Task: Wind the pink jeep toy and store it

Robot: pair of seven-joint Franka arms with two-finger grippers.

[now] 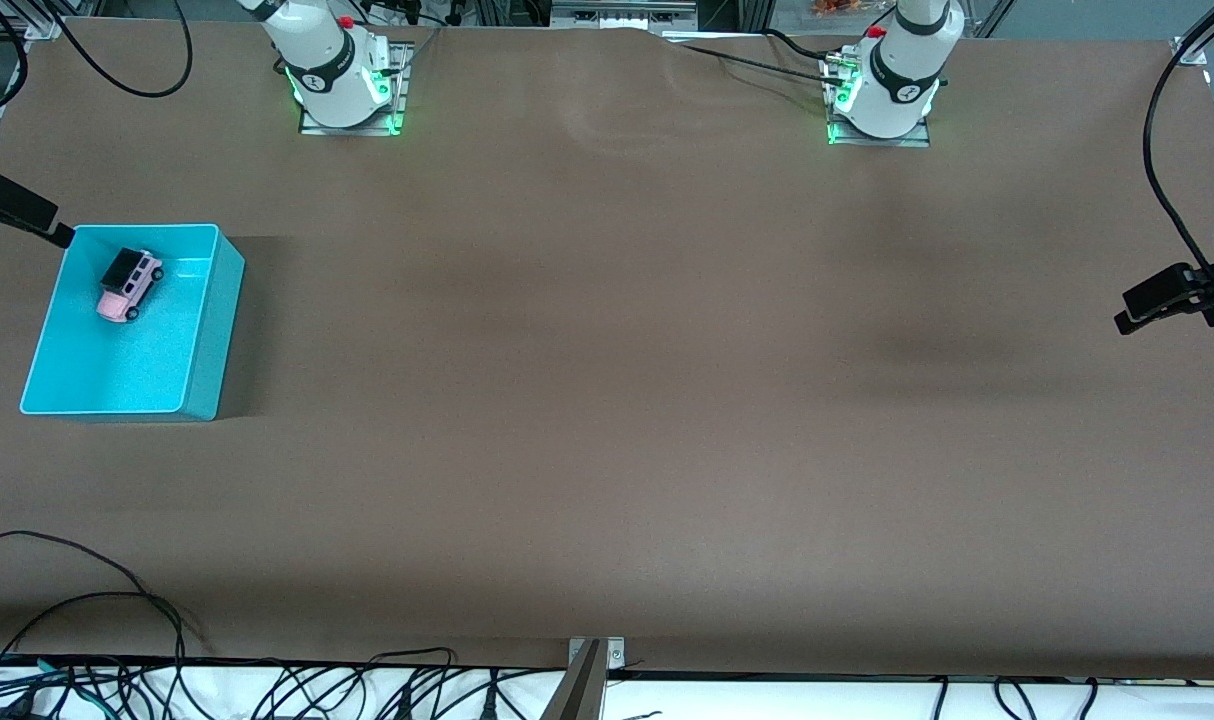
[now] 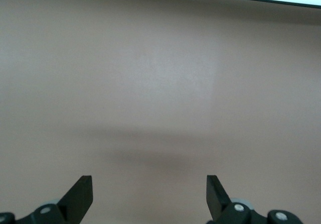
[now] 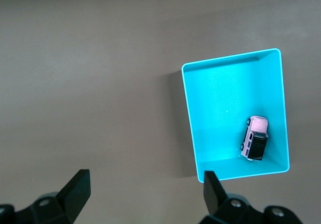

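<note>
High front camera facing robots; wrist cameras downward, right sharing turquoise bin (image 3: 278,108)

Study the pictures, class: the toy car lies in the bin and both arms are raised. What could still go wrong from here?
1. The pink jeep toy rests on its wheels on the smooth floor of the turquoise bin; if wound, it may roll into a wall.
2. The right gripper, open, hangs near the bin; lowering it might nudge the rim.
3. The left gripper waits open over bare table.
</note>
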